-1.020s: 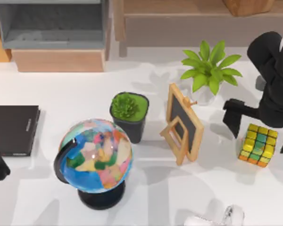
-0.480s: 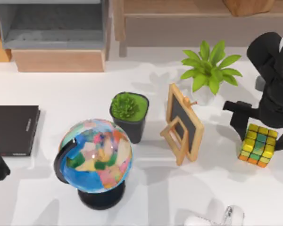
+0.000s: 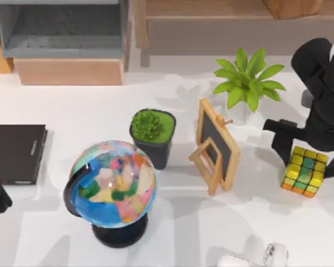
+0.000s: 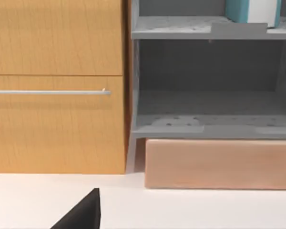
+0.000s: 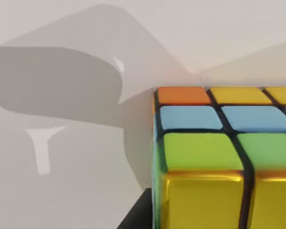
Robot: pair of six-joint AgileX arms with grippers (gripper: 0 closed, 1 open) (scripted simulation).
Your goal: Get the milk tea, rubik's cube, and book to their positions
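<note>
The right gripper [image 3: 308, 152] looks clenched on the rubik's cube [image 3: 304, 171], which sits on the table's [image 3: 211, 222] right side, unlifted, while the teal book [image 4: 251, 10] stands on a shelf and the milk tea awaits.

White table [image 3: 72, 105], bearing black book [image 3: 14, 153], globe [image 3: 112, 186], potted succulent [image 3: 152, 136], easel chalkboard [image 3: 216, 146], leafy plant [image 3: 247, 83], rubik's cube [image 3: 304, 171]

Right gripper [image 3: 310, 146] astride rubik's cube [image 3: 304, 171] at right edge; globe [image 3: 112, 184] lower left; chalkboard easel [image 3: 216, 146] centre.
</note>
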